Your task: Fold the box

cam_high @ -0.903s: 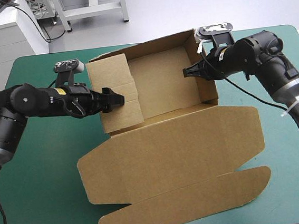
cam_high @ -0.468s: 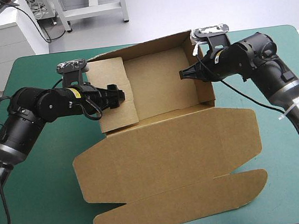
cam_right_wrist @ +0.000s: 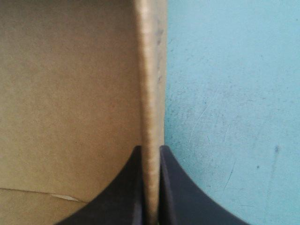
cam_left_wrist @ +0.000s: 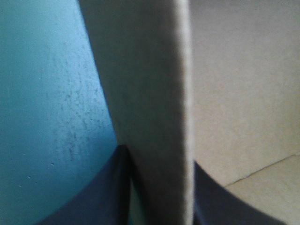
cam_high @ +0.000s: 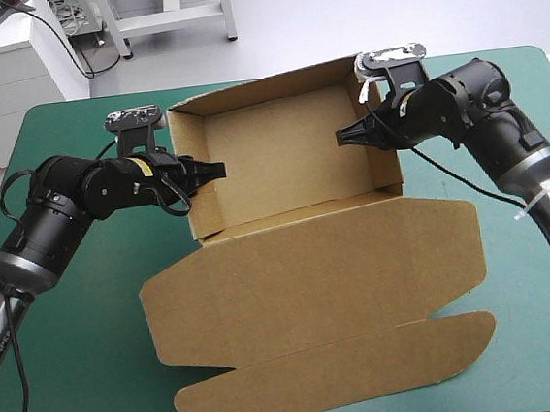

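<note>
The box (cam_high: 290, 161) stands on the teal-green table (cam_high: 76, 361) as an open tray, walls raised, lid flat toward the near edge. The left end effector (cam_high: 215, 170) is closing on its left wall, the right end effector (cam_high: 343, 135) is clamped on its right wall.

My high camera looks forward and down from behind me, the whole table (cam_high: 87, 380) in frame, the box (cam_high: 290, 156) at upper centre. My wrist cameras look along my left gripper (cam_left_wrist: 159, 157) and right gripper (cam_right_wrist: 150, 147), tight against the side walls between their fingers, both seen from above too.
</note>
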Tool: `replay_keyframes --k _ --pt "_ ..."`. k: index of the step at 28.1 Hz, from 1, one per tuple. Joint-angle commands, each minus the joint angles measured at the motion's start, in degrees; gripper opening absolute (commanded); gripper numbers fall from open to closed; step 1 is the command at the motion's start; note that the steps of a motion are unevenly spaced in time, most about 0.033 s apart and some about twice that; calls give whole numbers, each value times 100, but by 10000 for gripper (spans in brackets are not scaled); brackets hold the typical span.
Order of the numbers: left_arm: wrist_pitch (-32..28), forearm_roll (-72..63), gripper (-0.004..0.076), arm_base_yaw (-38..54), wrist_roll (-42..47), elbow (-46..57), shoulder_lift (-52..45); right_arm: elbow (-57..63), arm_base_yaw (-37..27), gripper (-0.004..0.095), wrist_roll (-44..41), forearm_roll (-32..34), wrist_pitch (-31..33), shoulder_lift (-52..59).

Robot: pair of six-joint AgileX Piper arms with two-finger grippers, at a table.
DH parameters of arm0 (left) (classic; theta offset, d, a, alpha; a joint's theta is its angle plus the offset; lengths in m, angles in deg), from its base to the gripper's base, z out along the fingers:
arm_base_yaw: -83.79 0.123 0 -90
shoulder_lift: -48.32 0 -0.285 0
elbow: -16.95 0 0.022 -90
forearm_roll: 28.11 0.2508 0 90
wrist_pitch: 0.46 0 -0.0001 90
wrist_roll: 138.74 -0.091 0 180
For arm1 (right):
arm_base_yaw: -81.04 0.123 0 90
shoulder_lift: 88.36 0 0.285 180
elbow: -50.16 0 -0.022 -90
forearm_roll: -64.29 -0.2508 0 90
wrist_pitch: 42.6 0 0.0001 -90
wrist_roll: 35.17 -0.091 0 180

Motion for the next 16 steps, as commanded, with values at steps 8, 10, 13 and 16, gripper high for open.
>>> replay_keyframes --k 8,10,13,16 --pt "-50 -95 -9 -39 -30 -394 -32 -203 -3 1 -182 -69 25 275" --pt "318 9 -9 -39 -60 -665 170 -203 -14 1 -190 -61 187 240" --pt "842 84 -9 -39 -73 -1100 603 -207 -26 2 -190 -61 313 116" --pt "1272 49 -9 -39 -73 -1682 1315 -313 -130 1 -103 -179 615 -286"
